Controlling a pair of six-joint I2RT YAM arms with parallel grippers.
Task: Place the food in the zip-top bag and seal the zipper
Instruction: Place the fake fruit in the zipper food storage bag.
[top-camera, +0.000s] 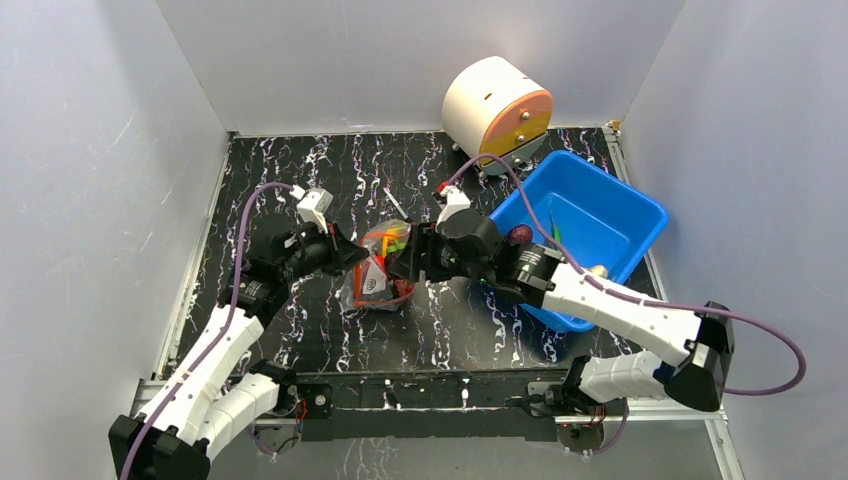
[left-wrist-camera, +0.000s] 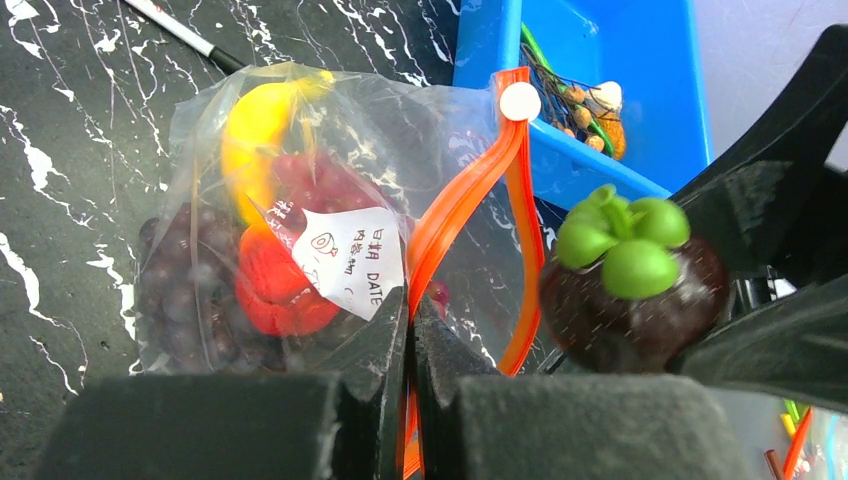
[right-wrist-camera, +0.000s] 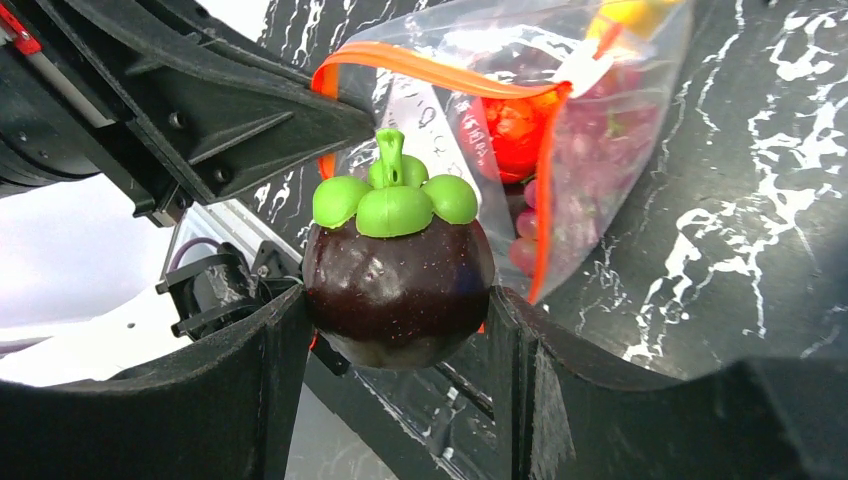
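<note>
The clear zip-top bag (left-wrist-camera: 200, 170) lies on the dark marbled table with a yellow banana (left-wrist-camera: 255, 125), a red fruit (left-wrist-camera: 275, 285) and purple grapes (left-wrist-camera: 180, 290) inside. Its orange zipper (left-wrist-camera: 460, 200) gapes open, the white slider (left-wrist-camera: 519, 101) at the far end. My left gripper (left-wrist-camera: 411, 310) is shut on the near end of the zipper strip. My right gripper (right-wrist-camera: 400, 330) is shut on a dark purple toy mangosteen (right-wrist-camera: 398, 270) with a green cap, held just in front of the bag's mouth (right-wrist-camera: 440, 70). In the top view both grippers meet at the bag (top-camera: 385, 268).
A blue bin (top-camera: 650, 215) stands at the right with small items inside (left-wrist-camera: 590, 100). A white and orange cylinder (top-camera: 497, 108) sits at the back. A thin pen (top-camera: 397, 203) lies behind the bag. White walls close in the table on three sides.
</note>
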